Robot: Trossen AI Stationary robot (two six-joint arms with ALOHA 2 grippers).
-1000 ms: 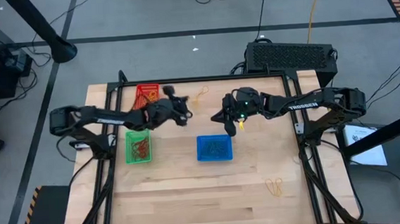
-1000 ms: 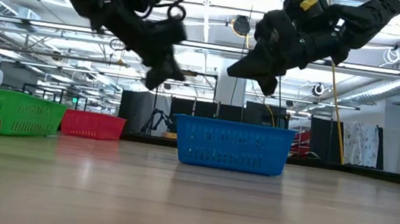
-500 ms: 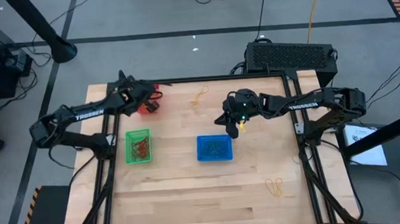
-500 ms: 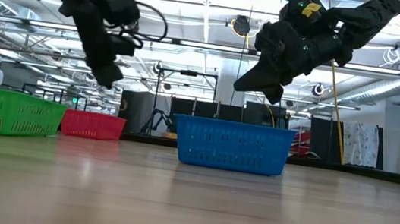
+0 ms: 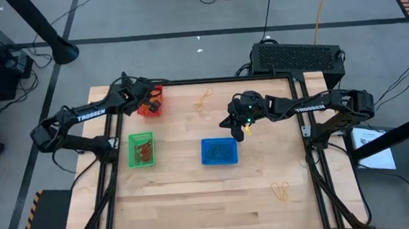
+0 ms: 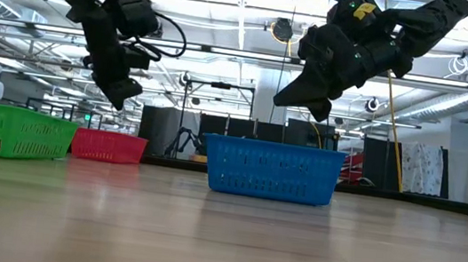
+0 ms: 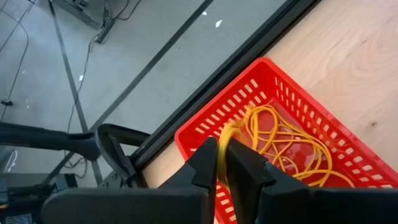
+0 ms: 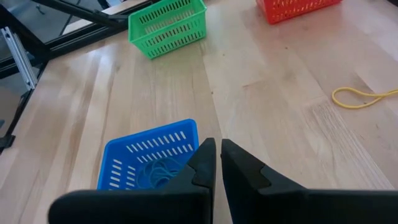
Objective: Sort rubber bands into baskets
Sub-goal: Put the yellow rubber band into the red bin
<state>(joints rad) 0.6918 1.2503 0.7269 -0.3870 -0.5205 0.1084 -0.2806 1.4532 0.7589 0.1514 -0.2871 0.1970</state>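
thin yellow rubber bands (image 7: pixel 283 140) coil in perforated red basket (image 7: pixel 217 121)

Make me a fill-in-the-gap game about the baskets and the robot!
1. The left tool is above the ____ basket.
2. The rubber bands inside that basket are ____.
3. The right tool hovers near the ____ basket.
4. The third basket is ____.

Missing words: red, yellow, blue, green
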